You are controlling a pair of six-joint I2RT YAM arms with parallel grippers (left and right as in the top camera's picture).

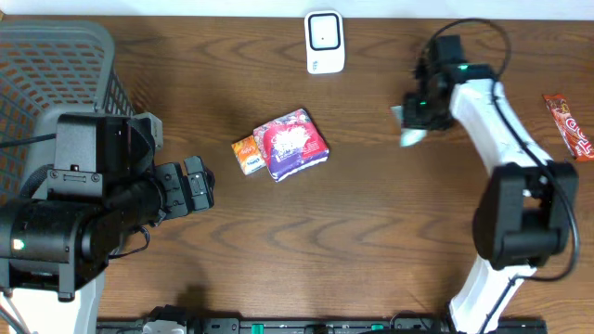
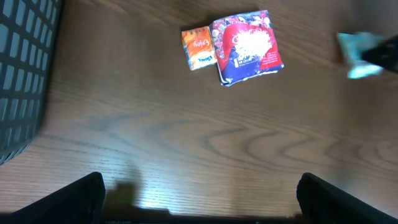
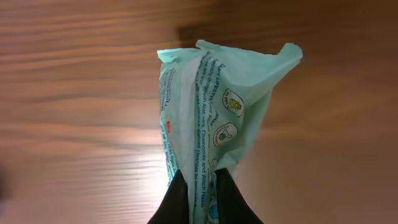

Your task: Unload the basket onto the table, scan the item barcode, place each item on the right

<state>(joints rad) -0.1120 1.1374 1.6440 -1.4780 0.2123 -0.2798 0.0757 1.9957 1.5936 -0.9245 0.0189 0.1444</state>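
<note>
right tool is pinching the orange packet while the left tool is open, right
Not the orange packet: the right wrist view shows the right tool pinching a pale green packet. The left tool is open.

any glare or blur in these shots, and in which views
Overhead: evenly lit, sharp except for the blurred right arm and gripper. Left wrist: glare on the table near the bottom, green packet blurred at right. Right wrist: packet print readable, wood behind smeared, with a bright patch.
</note>
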